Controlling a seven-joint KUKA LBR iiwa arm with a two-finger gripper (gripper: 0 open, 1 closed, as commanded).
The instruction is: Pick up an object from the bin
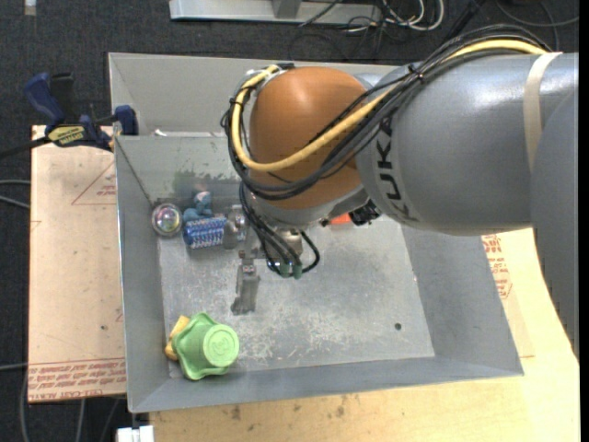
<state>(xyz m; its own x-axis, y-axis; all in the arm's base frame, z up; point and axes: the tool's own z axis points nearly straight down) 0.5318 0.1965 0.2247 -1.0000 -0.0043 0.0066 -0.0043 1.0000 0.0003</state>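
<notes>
The bin (pixel 350 325) contains one green scalloped cap (pixel 208 346), one yellow piece (pixel 172 346), one blue ribbed cylinder (pixel 204 232) and one shiny clear ball (pixel 167 219). Total visible: at least five loose items.

We see even, fairly bright light from overhead on the grey bin (pixel 368 284). A soft sheen lies on the orange cover (pixel 299 118) and on the arm (pixel 479 145) toward 3 o'clock. Shade gathers beneath the cover, and the bin's 9 o'clock wall looks darker.
</notes>
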